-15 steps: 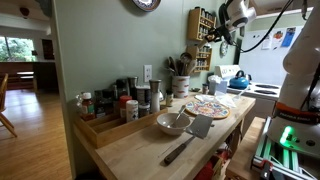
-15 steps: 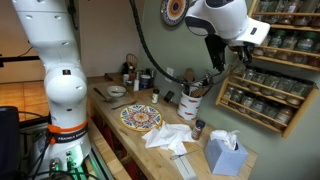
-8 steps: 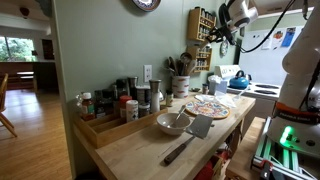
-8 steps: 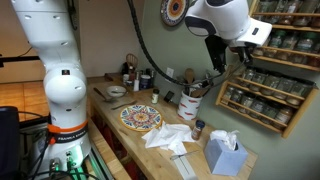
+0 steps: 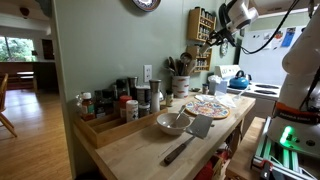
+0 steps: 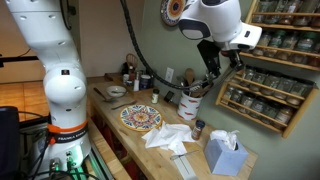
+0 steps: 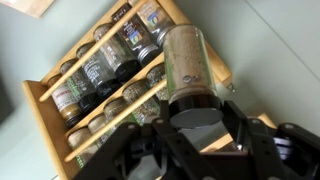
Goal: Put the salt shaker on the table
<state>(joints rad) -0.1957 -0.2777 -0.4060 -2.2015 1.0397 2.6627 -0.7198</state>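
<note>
In the wrist view my gripper (image 7: 195, 118) is shut on the salt shaker (image 7: 188, 58), a clear glass jar with a black lid. It holds the jar just in front of the wooden wall spice rack (image 7: 100, 85), which is full of jars. In both exterior views the gripper (image 5: 213, 34) (image 6: 213, 62) is high up beside the rack (image 5: 203, 25) (image 6: 275, 70), well above the table (image 5: 135, 152) (image 6: 108, 106). The shaker is too small to make out there.
On the table are a patterned plate (image 5: 210, 107) (image 6: 140, 117), a bowl with a spatula (image 5: 172, 123), a utensil crock (image 5: 180, 86) (image 6: 190, 101), crumpled paper (image 6: 165, 135) and a tissue box (image 6: 225, 155). Jars line the back ledge (image 5: 120, 101). A blue kettle (image 5: 240, 78) stands on the stove.
My gripper has drawn back a little from the spice rack, with the shaker in its jaws. Nothing on the table has moved.
</note>
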